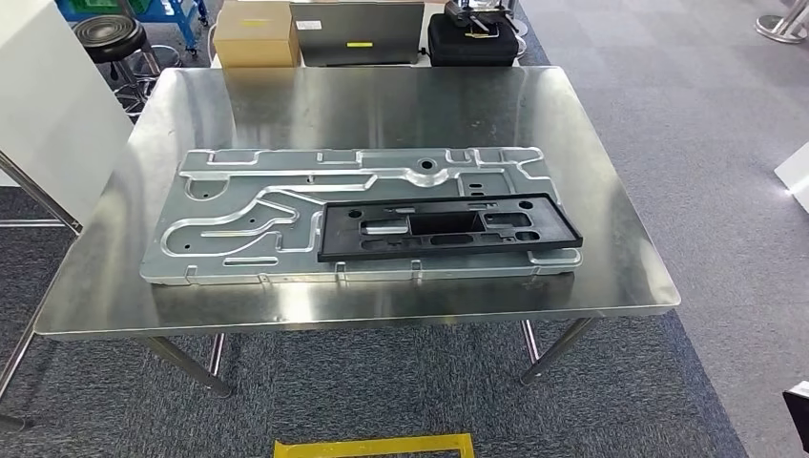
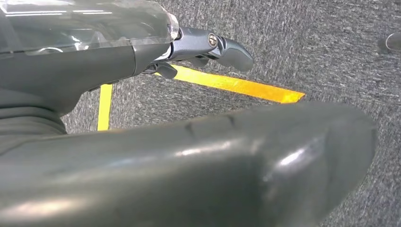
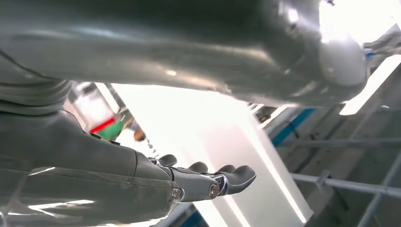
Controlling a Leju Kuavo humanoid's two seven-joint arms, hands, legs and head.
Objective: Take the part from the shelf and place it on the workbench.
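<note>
black rectangular plastic frame part lies on the stamped silver metal panel.
left hand and right hand: fingers apart, holding nothing, away from it.

Setting: industrial workshop or test floor | steel workbench carrying a stamped metal panel | grey carpet floor with yellow tape | stool, cardboard box and black case behind | white partition at left
</note>
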